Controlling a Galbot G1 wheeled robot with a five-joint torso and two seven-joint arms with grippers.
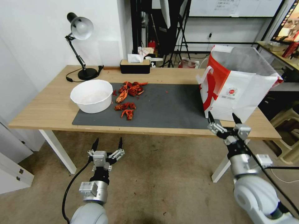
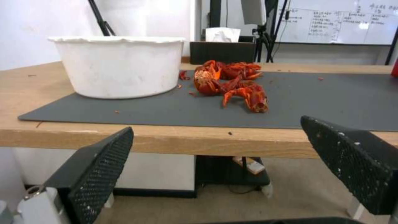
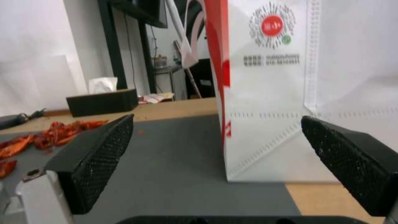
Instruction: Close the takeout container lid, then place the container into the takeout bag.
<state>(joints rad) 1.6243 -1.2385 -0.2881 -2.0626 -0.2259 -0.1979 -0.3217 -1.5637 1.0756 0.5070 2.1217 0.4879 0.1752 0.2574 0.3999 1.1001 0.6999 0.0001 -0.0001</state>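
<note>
Right gripper [image 1: 223,119] of mine gapes empty; the takeout bag [image 1: 239,84] stands at its twelve o'clock, near. Left gripper [image 1: 107,145] gapes too, below the table [image 1: 46,109] edge.

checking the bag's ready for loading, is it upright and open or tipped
Upright and open: the takeout bag stands on the table with its mouth spread, silvery lining showing.

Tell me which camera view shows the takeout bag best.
The head view: the whole takeout bag stands upright at the right end of the table, its open top and silvery lining visible. The right wrist view shows its lower printed side up close; the left wrist view catches a red sliver.
</note>
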